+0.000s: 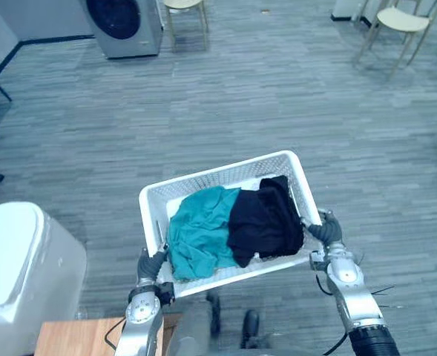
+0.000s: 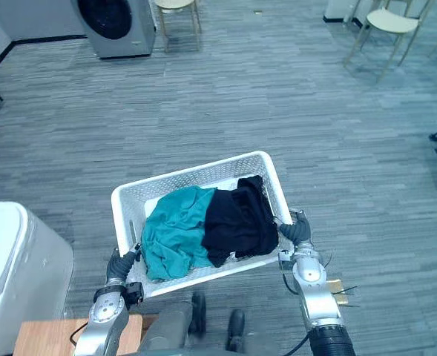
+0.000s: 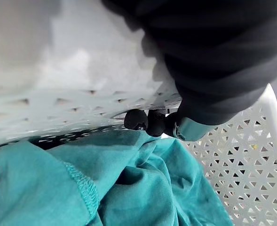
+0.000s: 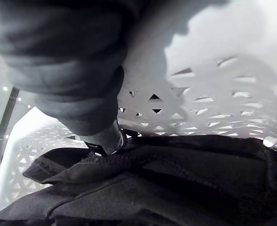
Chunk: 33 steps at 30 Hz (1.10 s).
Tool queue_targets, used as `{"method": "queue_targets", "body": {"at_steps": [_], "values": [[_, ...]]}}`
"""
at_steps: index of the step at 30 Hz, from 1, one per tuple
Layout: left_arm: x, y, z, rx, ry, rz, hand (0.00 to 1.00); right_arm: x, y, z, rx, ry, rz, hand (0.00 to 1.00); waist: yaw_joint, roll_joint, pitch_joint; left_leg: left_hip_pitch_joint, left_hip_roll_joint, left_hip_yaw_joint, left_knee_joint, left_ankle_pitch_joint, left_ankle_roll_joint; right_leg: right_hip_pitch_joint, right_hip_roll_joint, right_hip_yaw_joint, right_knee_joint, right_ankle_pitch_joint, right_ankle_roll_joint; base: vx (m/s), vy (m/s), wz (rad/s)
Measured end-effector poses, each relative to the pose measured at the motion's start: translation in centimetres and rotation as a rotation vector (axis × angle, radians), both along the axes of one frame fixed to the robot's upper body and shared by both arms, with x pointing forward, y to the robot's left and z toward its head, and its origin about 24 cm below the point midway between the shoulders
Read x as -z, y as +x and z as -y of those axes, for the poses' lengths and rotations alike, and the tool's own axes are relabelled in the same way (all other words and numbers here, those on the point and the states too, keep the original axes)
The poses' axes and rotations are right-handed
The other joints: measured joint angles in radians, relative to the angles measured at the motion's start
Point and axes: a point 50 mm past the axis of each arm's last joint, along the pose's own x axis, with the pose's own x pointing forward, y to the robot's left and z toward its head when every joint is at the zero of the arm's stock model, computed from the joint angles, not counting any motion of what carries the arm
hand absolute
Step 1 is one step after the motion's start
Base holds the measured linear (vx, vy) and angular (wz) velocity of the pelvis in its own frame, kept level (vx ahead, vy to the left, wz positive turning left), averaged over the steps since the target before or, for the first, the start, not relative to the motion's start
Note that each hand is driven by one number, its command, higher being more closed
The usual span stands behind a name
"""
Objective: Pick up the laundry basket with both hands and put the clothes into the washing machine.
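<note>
Looking steeply down from the head through two eyes set side by side, facing forward past the left hand point(image 1: 153, 268) and the right hand point(image 1: 328, 231). Taking in from well above the laundry basket point(image 1: 218, 172) between the hands, the floor point(image 1: 277, 96) beyond them and the washing machine point(image 1: 123, 26) far ahead of the left hand. Sharing almost the whole scene, merely offsetting it sideways from eye to eye. Riding on each wrist, peering along the hand from very close at the basket's lattice wall: catching the teal garment point(image 3: 129, 188) just beside the left hand, the black garment point(image 4: 152, 188) just beside the right hand. Sharing with the head views just that wall and that cloth.
</note>
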Motion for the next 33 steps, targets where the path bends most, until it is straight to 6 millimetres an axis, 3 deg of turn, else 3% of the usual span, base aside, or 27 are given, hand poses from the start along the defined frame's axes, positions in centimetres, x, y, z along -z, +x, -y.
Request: {"method": "queue_targets", "body": {"at_steps": [1,2,4,5,6,7,8,9,10,12,13,15,16,17,18,19,20,21,22,23,24,25,26,27,29,31,33], "values": [[0.0,-0.1,0.1,-0.001,-0.003,-0.002,1.0,0.1,-0.1,0.0,-0.001,0.0,-0.003,1.0,0.001,-0.002,-0.002,0.006,-0.001,0.006,0.005,0.019,0.027,0.011,-0.004,-0.004,0.004,-0.001,0.001,0.35,0.155,-0.27],[0.1,0.0,0.2,0.0,-0.011,-0.002,1.0,0.1,-0.1,0.1,0.005,0.001,-0.003,1.0,-0.002,-0.014,-0.004,0.019,-0.009,0.021,0.012,0.036,0.056,0.005,-0.028,-0.011,0.052,-0.037,0.032,0.44,0.182,-0.02],[0.4,-0.5,0.4,0.013,-0.018,-0.018,1.0,0.6,-0.7,0.4,0.019,-0.012,-0.024,1.0,-0.002,-0.056,-0.026,0.066,-0.054,0.054,-0.013,0.017,0.099,-0.046,-0.1,-0.023,0.243,-0.162,0.124,0.51,0.167,0.06],[0.8,-0.8,0.8,0.031,-0.025,-0.037,1.0,1.0,-1.1,0.5,0.028,-0.01,-0.04,1.0,-0.013,-0.075,-0.035,0.114,-0.079,0.061,-0.017,-0.007,0.177,-0.121,-0.153,-0.021,0.486,-0.211,0.193,0.42,0.098,0.28],[1.0,-0.9,1.0,0.043,-0.024,-0.053,1.0,1.6,-1.4,0.7,0.035,-0.011,-0.065,1.0,-0.023,-0.085,-0.041,0.147,-0.107,0.056,-0.016,-0.033,0.187,-0.184,-0.209,-0.03,0.674,-0.184,0.225,0.66,0.155,0.48],[1.2,-1.1,1.0,0.064,-0.01,-0.072,1.0,2.4,-1.9,1.0,0.05,-0.009,-0.101,1.0,-0.037,-0.094,-0.041,0.217,-0.137,0.039,-0.033,-0.061,0.203,-0.24,-0.277,-0.06,0.886,-0.145,0.207,0.57,0.127,0.5],[1.3,-1.2,0.8,0.067,-0.004,-0.082,1.0,2.8,-2.0,0.8,0.05,-0.002,-0.117,1.0,-0.045,-0.095,-0.042,0.253,-0.147,0.03,-0.043,-0.075,0.208,-0.256,-0.301,-0.076,0.959,-0.153,0.187,0.71,0.114,0.36],[1.4,-1.3,0.7,0.069,0.004,-0.094,1.0,3.1,-2.1,0.6,0.047,0.006,-0.129,1.0,-0.049,-0.085,-0.044,0.315,-0.151,0.019,-0.069,-0.096,0.211,-0.29,-0.325,-0.1,1.025,-0.189,0.125,0.61,0.038,0.3],[1.3,-1.2,0.5,0.071,0.013,-0.089,1.0,3.0,-2.1,0.5,0.041,0.006,-0.128,1.0,-0.058,-0.069,-0.05,0.354,-0.145,-0.011,-0.1,-0.108,0.209,-0.333,-0.33,-0.131,1.009,-0.221,0.082,0.59,0.014,0.32],[1.0,-0.6,0.5,0.085,0.021,-0.072,1.0,2.8,-1.9,0.8,0.055,0.009,-0.116,1.0,-0.073,-0.047,-0.045,0.406,-0.125,-0.058,-0.151,-0.112,0.203,-0.386,-0.308,-0.149,0.912,-0.239,0.059,0.52,-0.051,0.52],[0.7,-0.1,1.0,0.109,0.024,-0.057,1.0,2.8,-2.0,1.1,0.068,0.011,-0.114,1.0,-0.077,-0.024,-0.038,0.448,-0.095,-0.08,-0.185,-0.117,0.193,-0.425,-0.274,-0.146,0.771,-0.232,0.058,0.68,-0.132,0.63],[0.6,0.5,1.2,0.128,0.027,-0.046,1.0,2.6,-2.0,1.7,0.094,0.013,-0.107,1.0,-0.092,-0.014,-0.032,0.505,-0.062,-0.088,-0.208,-0.127,0.173,-0.468,-0.244,-0.13,0.461,-0.098,0.111,0.52,-0.126,0.48],[0.6,0.7,1.2,0.131,0.03,-0.049,1.0,2.6,-2.0,1.7,0.093,0.014,-0.105,1.0,-0.1,-0.028,-0.032,0.542,-0.064,-0.088,-0.22,-0.131,0.158,-0.484,-0.245,-0.101,0.31,-0.014,0.145,0.5,-0.178,0.42],[0.7,0.9,1.1,0.14,0.049,-0.053,1.0,2.5,-2.0,1.7,0.092,0.012,-0.102,1.0,-0.113,-0.052,-0.029,0.595,-0.076,-0.093,-0.229,-0.152,0.105,-0.505,-0.262,-0.06,0.207,0.05,0.171,0.78,-0.291,0.56],[0.8,0.8,1.0,0.154,0.067,-0.061,1.0,2.8,-2.3,1.7,0.096,0.014,-0.116,1.0,-0.125,-0.082,-0.037,0.667,-0.081,-0.105,-0.234,-0.182,0.054,-0.505,-0.269,-0.016,0.167,0.062,0.149,0.7,-0.281,0.46],[1.0,0.7,1.1,0.157,0.065,-0.071,1.0,2.9,-2.5,1.9,0.097,0.009,-0.122,1.0,-0.127,-0.072,-0.038,0.701,-0.073,-0.109,-0.231,-0.193,0.039,-0.506,-0.253,0.012,0.208,0.178,0.109,0.77,-0.287,0.27],[1.4,0.6,2.0,0.161,0.04,-0.083,1.0,2.9,-2.7,2.5,0.112,-0.002,-0.13,1.0,-0.122,-0.019,-0.058,0.706,-0.014,-0.115,-0.18,-0.195,0.035,-0.514,-0.208,0.012,0.285,0.245,0.08,0.93,-0.346,0.1],[1.4,0.7,2.5,0.17,0.033,-0.079,1.0,2.8,-2.8,2.8,0.118,-0.011,-0.129,1.0,-0.124,0.025,-0.066,0.653,0.04,-0.128,-0.037,-0.177,0.005,-0.516,-0.18,-0.028,0.349,0.234,0.064,0.89,-0.347,0.04],[1.4,0.8,2.7,0.172,0.029,-0.076,1.0,2.7,-2.7,2.9,0.117,-0.016,-0.127,1.0,-0.123,0.035,-0.063,0.613,0.061,-0.127,0.065,-0.146,-0.043,-0.513,-0.167,-0.04,0.378,0.202,0.042,0.69,-0.309,-0.01],[1.5,0.7,3.0,0.168,0.013,-0.079,1.0,2.6,-2.6,3.0,0.116,-0.02,-0.123,1.0,-0.117,0.052,-0.053,0.506,0.106,-0.13,0.303,-0.002,-0.107,-0.475,-0.139,-0.053,0.408,0.135,0.027,0.55,-0.264,0.05],[1.9,0.5,2.9,0.167,0.005,-0.098,1.0,2.8,-2.8,3.1,0.119,-0.023,-0.134,1.0,-0.116,0.065,-0.044,0.377,0.16,-0.125,0.6,0.079,-0.132,-0.397,-0.112,-0.069,0.392,0.094,0.01,0.68,-0.298,0.09],[1.9,0.4,3.0,0.168,0.002,-0.1,1.0,2.8,-2.8,3.1,0.12,-0.024,-0.138,1.0,-0.11,0.066,-0.038,0.324,0.185,-0.111,0.725,0.068,-0.116,-0.351,-0.098,-0.075,0.38,0.079,0.001,0.79,-0.307,0.02],[2.2,-0.1,2.8,0.164,0.001,-0.114,1.0,2.9,-3.0,2.9,0.113,-0.027,-0.139,1.0,-0.09,0.06,-0.028,0.247,0.214,-0.062,0.874,0.024,-0.046,-0.253,-0.077,-0.075,0.348,0.052,-0.011,0.74,-0.232,-0.1],[2.2,-0.1,2.6,0.16,0.003,-0.114,1.0,2.6,-3.2,2.8,0.107,-0.03,-0.13,1.0,-0.066,0.049,-0.02,0.175,0.213,-0.008,0.898,-0.021,0.016,-0.158,-0.071,-0.066,0.299,0.024,-0.021,0.59,-0.15,-0.13],[1.5,-0.2,2.2,0.143,0.006,-0.078,1.0,1.7,-2.8,2.3,0.088,-0.035,-0.085,1.0,-0.047,0.036,-0.012,0.066,0.197,0.069,0.793,-0.094,0.042,-0.066,-0.064,-0.053,0.207,0.012,-0.018,0.56,-0.074,-0.14],[0.8,0.0,1.9,0.13,0.01,-0.038,1.0,0.8,-1.8,1.9,0.074,-0.039,-0.044,1.0,-0.025,0.037,-0.011,-0.023,0.139,0.096,0.523,-0.116,0.053,0.002,-0.071,-0.026,0.149,-0.008,-0.003,0.56,0.021,-0.28],[0.6,-0.2,1.8,0.117,0.006,-0.029,1.0,0.6,-1.4,1.7,0.059,-0.044,-0.037,1.0,-0.006,0.036,-0.01,-0.028,0.064,0.074,0.088,-0.048,-0.03,0.072,-0.096,-0.007,0.106,-0.038,0.028,0.61,0.132,-0.25]]}}
